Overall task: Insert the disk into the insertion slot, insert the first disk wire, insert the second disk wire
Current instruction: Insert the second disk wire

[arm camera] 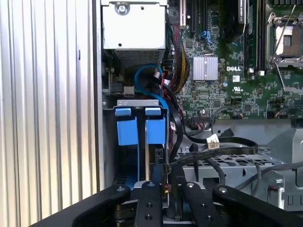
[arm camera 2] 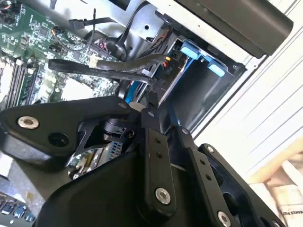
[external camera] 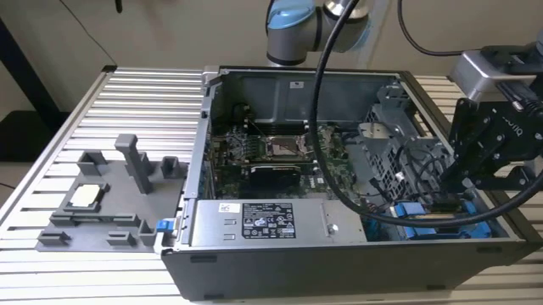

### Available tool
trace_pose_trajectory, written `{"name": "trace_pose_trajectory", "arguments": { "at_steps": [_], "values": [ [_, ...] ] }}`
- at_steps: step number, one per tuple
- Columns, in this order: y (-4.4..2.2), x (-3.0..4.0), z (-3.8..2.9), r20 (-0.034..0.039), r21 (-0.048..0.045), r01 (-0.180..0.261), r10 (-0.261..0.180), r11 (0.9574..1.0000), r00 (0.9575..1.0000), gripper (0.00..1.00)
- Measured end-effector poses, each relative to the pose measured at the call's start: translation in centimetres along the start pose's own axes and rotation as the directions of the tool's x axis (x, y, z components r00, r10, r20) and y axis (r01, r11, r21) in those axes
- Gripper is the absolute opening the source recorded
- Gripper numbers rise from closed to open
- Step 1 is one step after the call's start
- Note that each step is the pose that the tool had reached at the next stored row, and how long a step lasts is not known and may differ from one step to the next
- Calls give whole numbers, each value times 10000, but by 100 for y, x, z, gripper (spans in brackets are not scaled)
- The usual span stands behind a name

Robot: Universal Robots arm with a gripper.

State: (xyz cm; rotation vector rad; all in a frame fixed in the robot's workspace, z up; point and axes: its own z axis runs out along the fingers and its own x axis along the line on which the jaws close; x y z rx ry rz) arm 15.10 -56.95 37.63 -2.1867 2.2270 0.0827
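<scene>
The computer case [external camera: 357, 254] lies open on a ribbed metal table [external camera: 127, 114], and the black gripper [external camera: 454, 184] is lowered into the corner of the case at the exterior view's right, above the insertion slot [external camera: 441, 222] with its bright blue plastic rails. In the first wrist view the disk [arm camera: 154, 156] stands on edge inside the insertion slot [arm camera: 135, 137], under two blue carrier tabs, so it is already seated in the bay. In the second wrist view the fingers [arm camera 2: 154, 142] come together narrowly on a small dark connector [arm camera 2: 150, 106] at the edge of the disk [arm camera 2: 171, 75]; I cannot tell if the connector is fully pushed in. A bundle of black cables [arm camera 2: 109, 66] goes from this place across to the green motherboard [arm camera 2: 28, 56], and a thin blue cable [arm camera: 147, 78] curls behind the slot. The grey power-supply box [external camera: 276, 222] at the front of the case carries white stickers with print too small to read. A white logo is printed on the motherboard [arm camera: 227, 71] beside a silver heatsink [arm camera: 205, 67]. On the table at the exterior view's left stands a grey fixture [external camera: 110, 203] with upright posts.
</scene>
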Motion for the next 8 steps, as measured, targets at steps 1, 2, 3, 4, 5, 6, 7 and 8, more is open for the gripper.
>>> {"name": "trace_pose_trajectory", "arguments": {
  "at_steps": [1, 2, 3, 4, 5, 6, 7, 8],
  "values": [
    [0, 0, 2, 5, 0, 0, 0, 10000, 10000, 24],
    [0, 0, 2, 7, -1, 1, -1, 10000, 10000, 24],
    [0, 0, 1, 9, 0, 0, 0, 10000, 10000, 24],
    [0, 0, 0, 10, -1, 0, 0, 10000, 10000, 24],
    [0, 0, 1, 24, -1, 1, -1, 10000, 10000, 24],
    [0, 0, 0, 33, -1, 1, -1, 10000, 10000, 24],
    [0, 0, 1, 37, -1, 1, -1, 10000, 10000, 24],
    [0, 0, 1, 39, -1, 1, -1, 10000, 10000, 24]
  ]
}}
